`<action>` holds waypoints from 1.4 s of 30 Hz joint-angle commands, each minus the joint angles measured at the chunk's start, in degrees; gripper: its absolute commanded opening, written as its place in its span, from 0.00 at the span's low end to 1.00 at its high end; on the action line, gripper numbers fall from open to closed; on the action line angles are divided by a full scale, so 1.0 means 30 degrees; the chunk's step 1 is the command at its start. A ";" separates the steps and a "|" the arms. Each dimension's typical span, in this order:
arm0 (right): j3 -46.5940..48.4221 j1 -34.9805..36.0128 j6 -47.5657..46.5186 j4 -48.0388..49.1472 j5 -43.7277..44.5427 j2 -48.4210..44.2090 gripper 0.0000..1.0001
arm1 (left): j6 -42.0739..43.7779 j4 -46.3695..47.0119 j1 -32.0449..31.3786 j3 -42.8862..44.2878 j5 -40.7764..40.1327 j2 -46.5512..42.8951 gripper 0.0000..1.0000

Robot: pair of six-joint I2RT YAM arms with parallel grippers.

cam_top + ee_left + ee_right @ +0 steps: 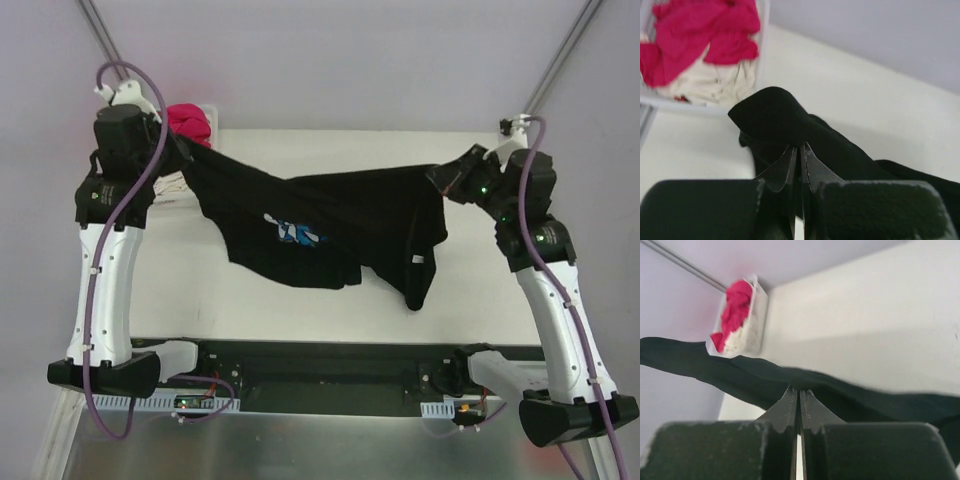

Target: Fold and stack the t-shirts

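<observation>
The black t-shirt (330,225) hangs stretched in the air between both grippers above the table, its blue and white print (297,235) facing up. My left gripper (183,152) is shut on its left edge, seen as a black fold (780,117) at my fingertips (799,149). My right gripper (442,178) is shut on its right edge; the cloth (790,382) runs across that view above my gripper (800,390). A magenta-pink t-shirt (190,122) and a cream one (715,82) lie in the basket.
A white plastic basket (700,105) stands at the table's far left corner, behind my left gripper; it also shows in the right wrist view (757,315). The white table (480,290) lies below the hanging shirt.
</observation>
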 commanded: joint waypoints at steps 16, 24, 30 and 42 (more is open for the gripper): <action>-0.1296 -0.3050 0.0394 -0.3892 -0.0790 -0.0660 0.01 | 0.0655 0.4343 -0.1511 -0.7969 0.8487 -0.2998 0.00; -0.8190 -0.3051 0.0307 -0.1342 -0.1051 -0.0870 0.01 | -0.2739 0.6017 -0.8405 -1.7145 0.3777 -0.4904 0.00; -0.8252 -0.3051 -0.0570 -0.0899 -0.1550 0.1297 0.01 | -0.5579 0.4091 -0.9991 -1.8417 0.2279 -0.5434 0.41; -0.7782 -0.3021 -0.1217 -0.1632 -0.1697 0.1622 0.01 | -0.7548 0.0101 -0.5837 -1.6040 -0.0129 -0.5436 0.79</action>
